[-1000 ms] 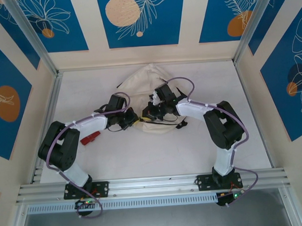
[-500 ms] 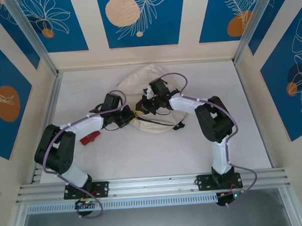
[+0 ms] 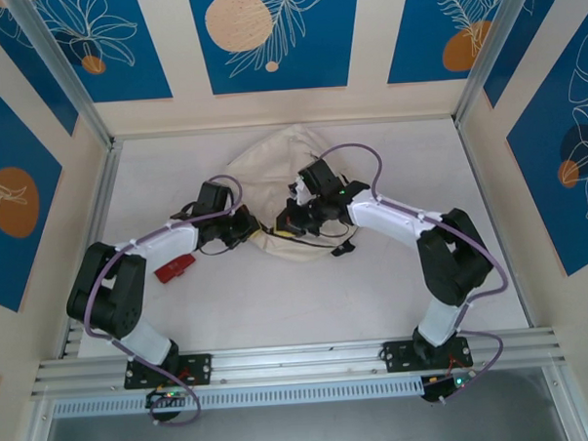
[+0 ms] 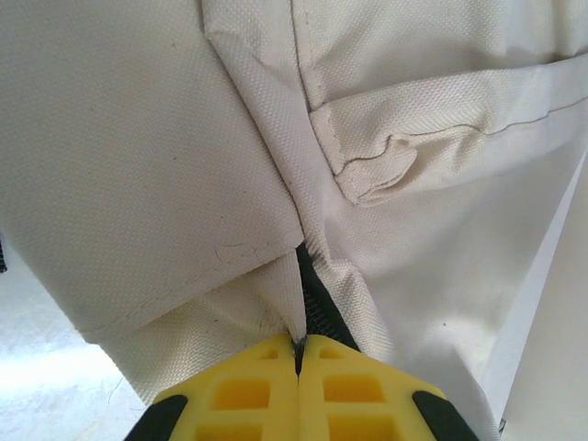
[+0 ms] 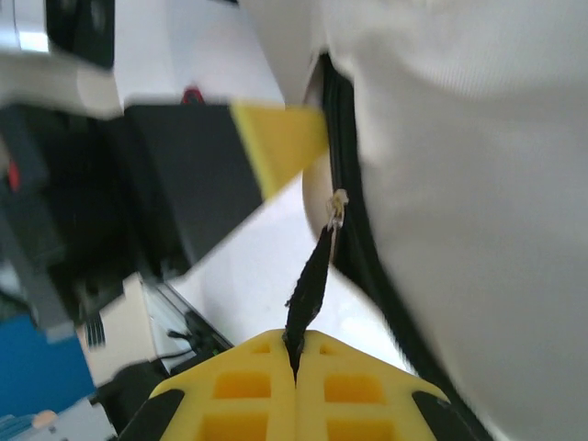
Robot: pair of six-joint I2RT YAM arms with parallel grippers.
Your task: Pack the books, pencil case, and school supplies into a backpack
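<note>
My left claw is fully closed, its two yellow fingers pressed together on a fold of cream canvas right where the dark zipper of the backpack runs in between them. From that pinch the fabric fans out toward 12 o'clock on my left wrist feed, with a stitched seam and a small puckered tab of canvas at about 1 o'clock. My right claw is also shut tight, gripping the lower end of a thin black zipper pull that rises toward 12 o'clock and meets the zipper track at a small pale knot. On the right wrist feed the bag's cream body takes up everything from 12 to 4 o'clock, and one yellow finger of the left claw pokes in at about 11 o'clock, close to the same zipper line. From overhead, the two claws meet nearly tip to tip at the near edge of the bag, which lies crumpled on the white table and spreads away toward 12 o'clock. I cannot tell what is inside it, because the opening is hidden under the arms. A black strap trails out at 4 o'clock from the right claw, and a small red object lies on the table at 8 o'clock from the left claw, apart from the bag.
</note>
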